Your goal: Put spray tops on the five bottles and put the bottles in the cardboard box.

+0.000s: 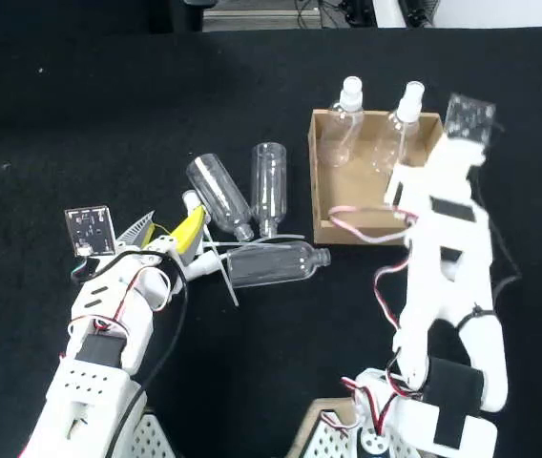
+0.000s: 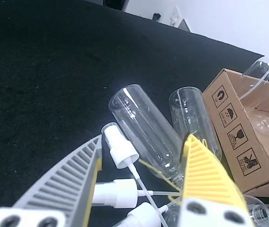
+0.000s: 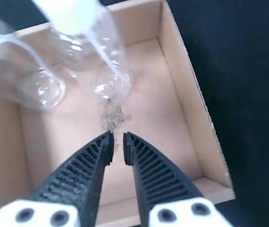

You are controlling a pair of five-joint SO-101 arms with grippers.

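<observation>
At the left, our left end effector (image 1: 171, 227) sits low over the desk (image 1: 71, 105) with its grey and yellow fingers spread and nothing pinched. The loose spray tops (image 2: 120, 149) lie between and just below the fingers, their thin dip tubes crossing one another. We judge the main risk to be here: closing on one top may catch a neighbour's tube and drag it, or the round cap may slip out from the ribbed pads.

Just beyond, the left bottle (image 1: 218, 196) and the middle bottle (image 1: 269, 186) lie on their sides with necks toward the near edge. The lower bottle (image 1: 276, 264) lies crosswise with its neck pointing right. All three are uncapped and round, so a nudge could roll them, and the middle one could roll against the cardboard box (image 1: 317, 181).

Inside the box, two capped bottles (image 1: 345, 129) stand side by side along the far wall, where a careless entry could topple them. Our right end effector (image 3: 116, 138) hangs above the box floor, its fingers drawn almost together on nothing.

We have wide room for moving on the desk left of and beyond the pile, but the cluster itself is tight. The near half of the box floor looks free for the remaining three bottles, though the right arm crowds the box's right wall.
</observation>
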